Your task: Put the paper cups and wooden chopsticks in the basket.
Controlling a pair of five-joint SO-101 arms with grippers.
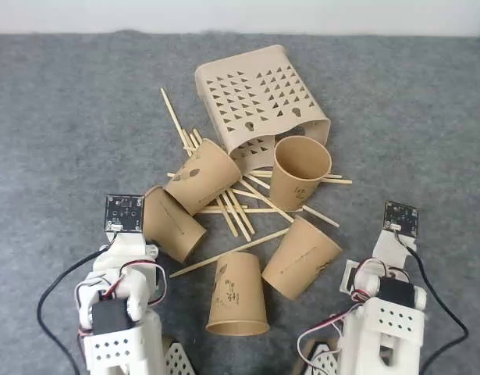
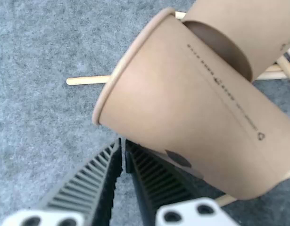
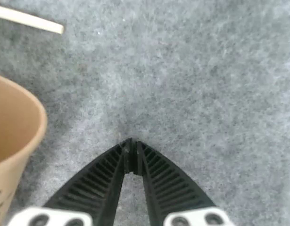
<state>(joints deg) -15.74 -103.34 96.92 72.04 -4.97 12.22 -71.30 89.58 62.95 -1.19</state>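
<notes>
Risks first. The basket (image 1: pixel 259 94) lies on its side, mouth looking toward the pile, so anything I feed in may roll back out. I reckon it needs righting.

The left gripper (image 2: pixel 122 147) is pinched shut and holds nothing. Its tips are just beside the rim of the near cup (image 2: pixel 182 117), which lies on its side. If I drive forward shut like this, I'd expect to shove or roll it into the second cup (image 2: pixel 234 33) lying over it and scatter the chopsticks (image 1: pixel 233 207). The paper wall is thin, so a hard pinch could crush it.

The near cup sits ahead of the tips, not between them. I can't tell if they touch.

The right gripper (image 3: pixel 131 151) is also shut and empty, over bare carpet (image 3: pixel 206 70). Another cup (image 3: pixel 12 136) is near it, off to one side and apart from the tips.
</notes>
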